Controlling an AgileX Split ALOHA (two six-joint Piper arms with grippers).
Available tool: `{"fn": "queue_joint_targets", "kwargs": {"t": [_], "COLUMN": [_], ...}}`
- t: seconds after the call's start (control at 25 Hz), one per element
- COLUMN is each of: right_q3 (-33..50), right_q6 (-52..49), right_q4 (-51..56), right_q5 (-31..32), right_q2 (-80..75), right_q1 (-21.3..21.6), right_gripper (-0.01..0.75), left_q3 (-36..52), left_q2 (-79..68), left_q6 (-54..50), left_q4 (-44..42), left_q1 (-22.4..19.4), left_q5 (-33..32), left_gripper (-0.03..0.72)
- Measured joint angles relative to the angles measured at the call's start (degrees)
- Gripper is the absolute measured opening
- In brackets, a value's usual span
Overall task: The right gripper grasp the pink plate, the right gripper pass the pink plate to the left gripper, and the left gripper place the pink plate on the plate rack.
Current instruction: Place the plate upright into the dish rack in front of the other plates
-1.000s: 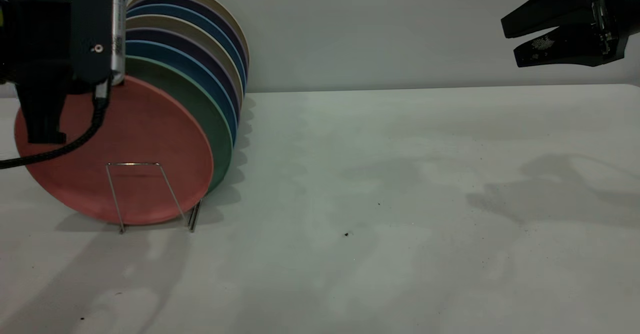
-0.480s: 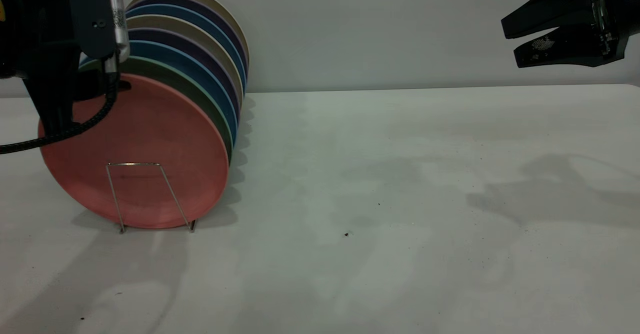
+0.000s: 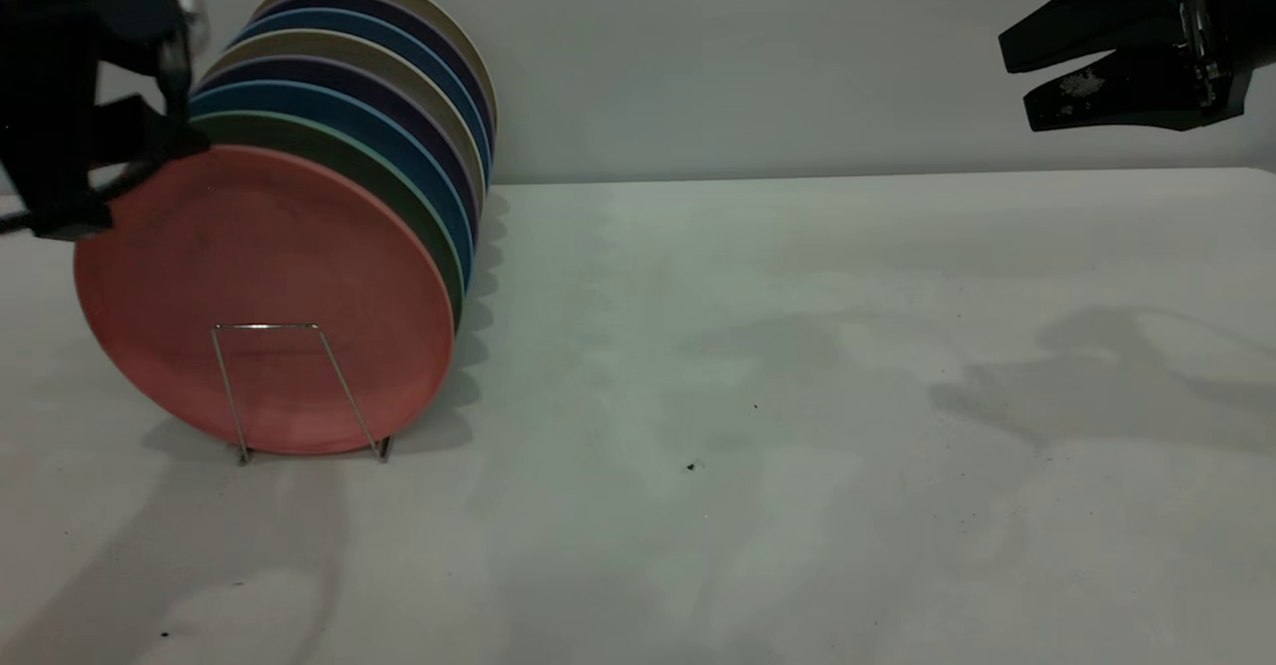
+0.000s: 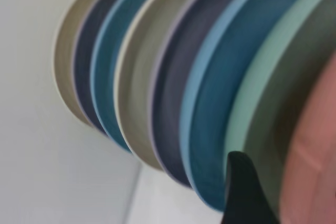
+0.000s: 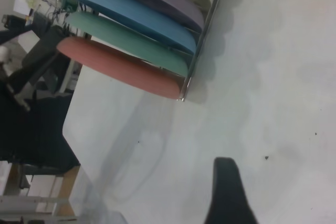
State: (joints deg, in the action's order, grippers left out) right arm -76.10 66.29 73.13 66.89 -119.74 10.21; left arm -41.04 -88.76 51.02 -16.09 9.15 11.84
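The pink plate [image 3: 264,276] stands upright at the front of the plate rack [image 3: 269,326], behind its front wire loop and leaning on the green plate [image 3: 404,191]. My left gripper [image 3: 115,186] is at the plate's upper left rim, open, one finger behind the rim and one in front. In the left wrist view one fingertip [image 4: 242,182] shows against the green plate [image 4: 273,103], with the pink plate [image 4: 315,156] beside it. My right gripper [image 3: 1015,87] hangs open and empty high at the far right. The right wrist view shows the pink plate [image 5: 121,66] edge-on in the rack [image 5: 202,35].
Behind the green plate the rack holds several more plates [image 3: 419,97] in blue, purple and beige, packed close. The white table [image 3: 797,396] stretches from the rack to the right edge. A grey wall stands behind.
The pink plate shifted right and settled upright in the rack. The left gripper has let it go and moved up and to the left. The right gripper has not moved.
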Motion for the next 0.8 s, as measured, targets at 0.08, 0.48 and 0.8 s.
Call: {"fn": "queue_joint_targets", "kwargs": {"t": [0.08,0.48,0.8], "right_q3": [0.00,0.00,0.05], "right_q6": [0.00,-2.00,-4.22], "right_q4": [0.20,0.21,-0.36], "right_q5": [0.00,0.00,0.06], "right_q2": [0.00,0.43,9.57], "right_q1": [0.00,0.00,0.00], "right_gripper": [0.531,0.531,0.531], "left_q3": [0.00,0.00,0.00], "left_q2": [0.95,5.56,16.88], "left_q6": [-3.23,-18.04,-37.48], "left_q4": [0.13,0.56,1.06], "left_q1": [0.00,1.14,3.32], "left_q5": [-3.54,-11.84,-28.27], "left_gripper": [0.454,0.455,0.455]}}
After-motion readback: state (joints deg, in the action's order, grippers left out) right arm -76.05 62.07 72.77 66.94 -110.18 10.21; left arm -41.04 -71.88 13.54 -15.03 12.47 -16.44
